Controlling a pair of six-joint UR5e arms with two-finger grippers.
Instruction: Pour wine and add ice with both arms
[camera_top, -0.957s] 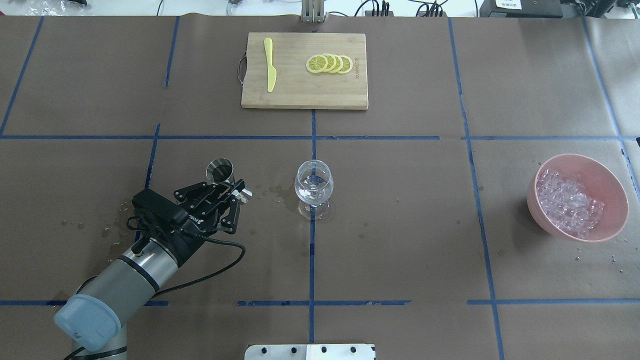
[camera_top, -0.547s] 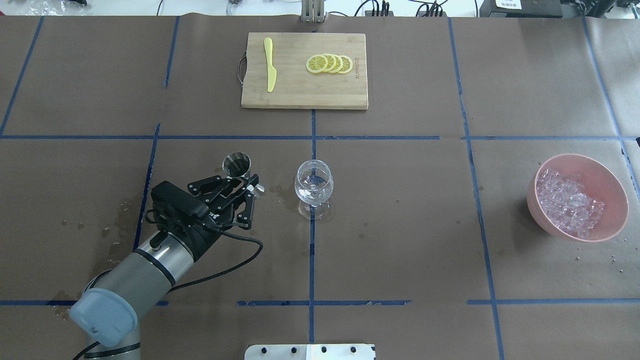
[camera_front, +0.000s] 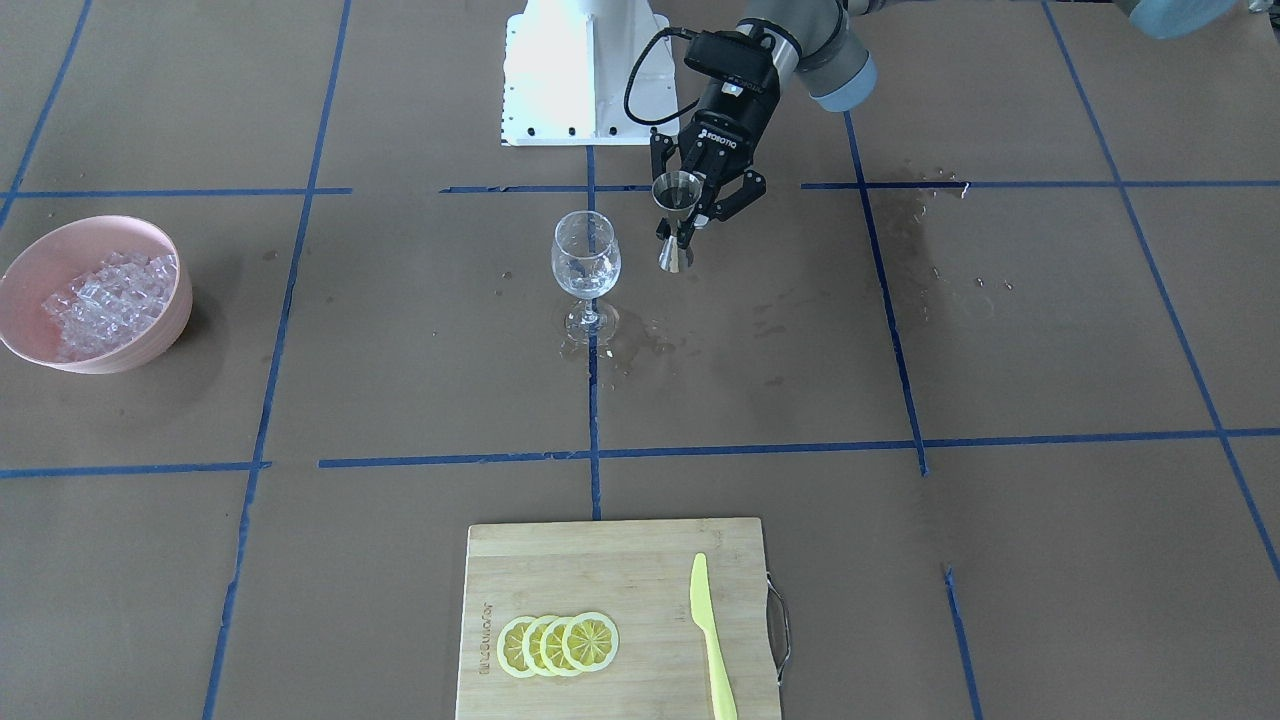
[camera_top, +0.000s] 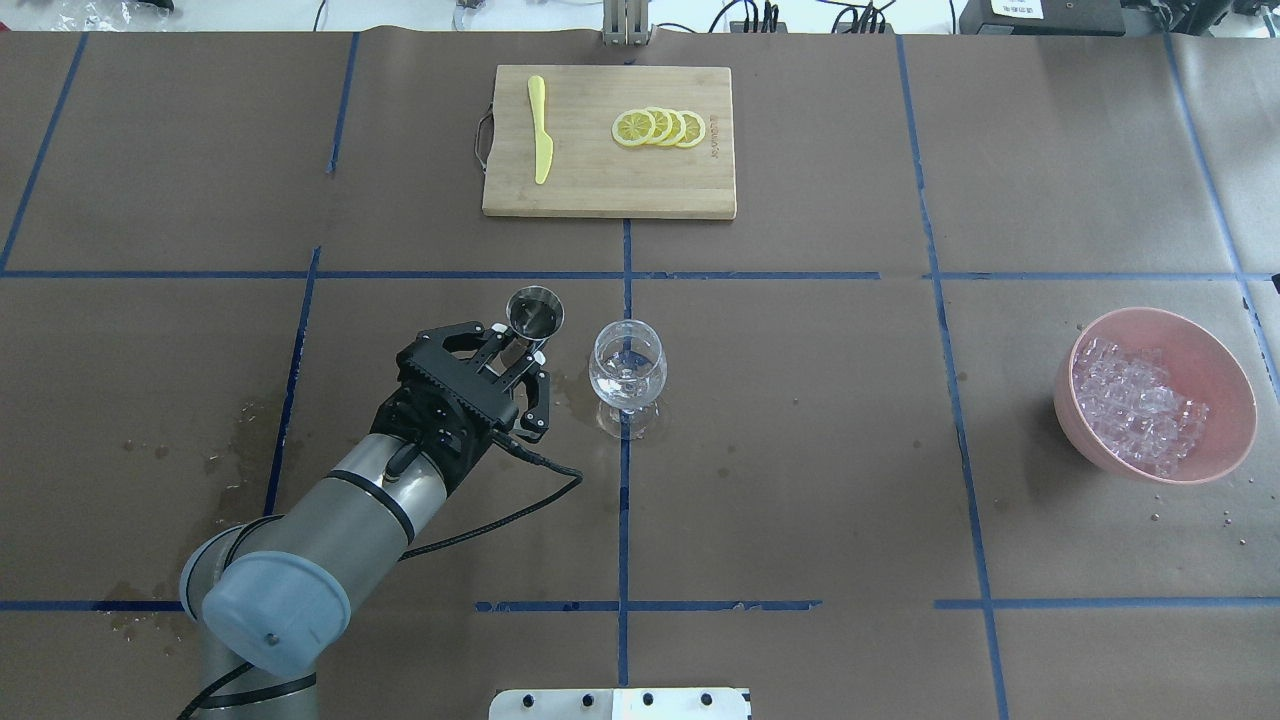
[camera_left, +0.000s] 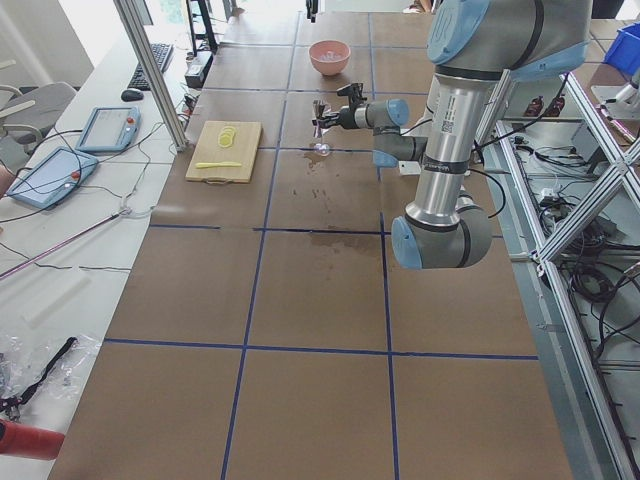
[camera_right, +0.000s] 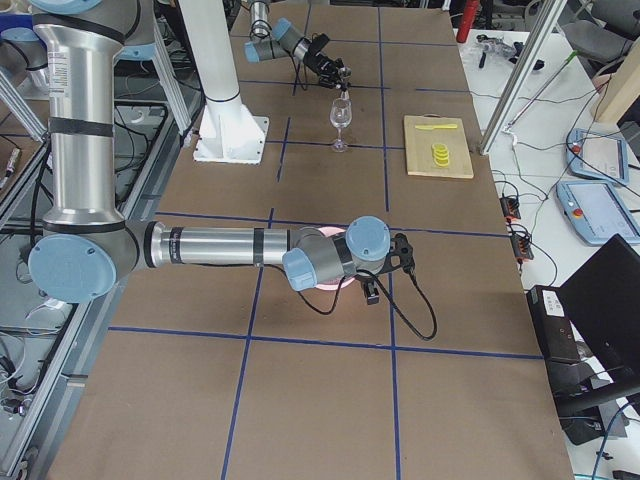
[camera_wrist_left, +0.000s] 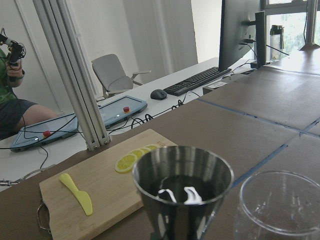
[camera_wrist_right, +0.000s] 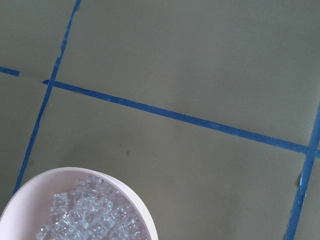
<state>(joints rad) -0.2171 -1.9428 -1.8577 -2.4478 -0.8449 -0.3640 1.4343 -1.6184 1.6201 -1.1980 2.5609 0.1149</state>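
My left gripper (camera_top: 522, 352) is shut on a steel jigger (camera_top: 535, 312), held upright just left of the wine glass (camera_top: 627, 375). In the front-facing view the gripper (camera_front: 684, 222) grips the jigger (camera_front: 677, 192) at its waist, above the table and beside the glass (camera_front: 586, 262). In the left wrist view the jigger (camera_wrist_left: 182, 186) holds a glinting clear liquid, the wine; the glass rim (camera_wrist_left: 280, 202) is at its right. Ice (camera_top: 1135, 400) fills a pink bowl (camera_top: 1220, 370) far right. My right gripper (camera_right: 378, 285) hovers by that bowl (camera_wrist_right: 135, 210); I cannot tell its state.
A wooden cutting board (camera_top: 600, 195) at the far middle carries lemon slices (camera_top: 658, 127) and a yellow knife (camera_top: 541, 130). Wet stains lie around the glass foot (camera_front: 640, 345) and at the table's left (camera_top: 235, 440). The white base block (camera_front: 585, 70) is at the robot's side.
My left arm has carried the jigger right and slightly away from the robot, from well left of the glass to close beside it. The glass and bowl have not moved.
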